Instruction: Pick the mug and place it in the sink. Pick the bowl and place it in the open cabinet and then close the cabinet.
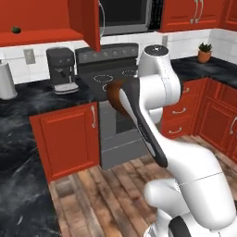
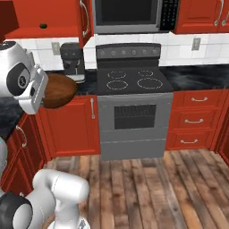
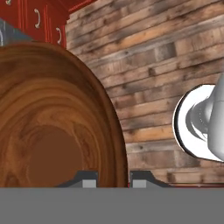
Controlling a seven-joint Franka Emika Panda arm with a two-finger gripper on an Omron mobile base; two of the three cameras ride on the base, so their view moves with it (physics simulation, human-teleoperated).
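The dark brown wooden bowl (image 3: pixel 52 122) hangs in the air, tilted on edge, with my gripper (image 3: pixel 114 180) shut on its rim. One fingertip (image 3: pixel 89 179) is inside the bowl and the other is outside. The bowl (image 2: pixel 58 91) is held in front of the counter, left of the stove, and my arm partly hides the bowl (image 1: pixel 115 95) in the left base view. The open cabinet (image 1: pixel 41 34) is up and to the left, its door (image 1: pixel 91 23) swung out. The cabinet (image 2: pixel 44 18) sits above the bowl. The mug and the sink are out of view.
A small dark green object (image 1: pixel 16 30) lies on the cabinet shelf. A coffee machine (image 1: pixel 62 69) stands on the black counter (image 1: pixel 28 97) beside the stove (image 2: pixel 134 80), under the open cabinet. A paper towel roll (image 1: pixel 5 81) is far left, a potted plant (image 1: pixel 204 52) far right.
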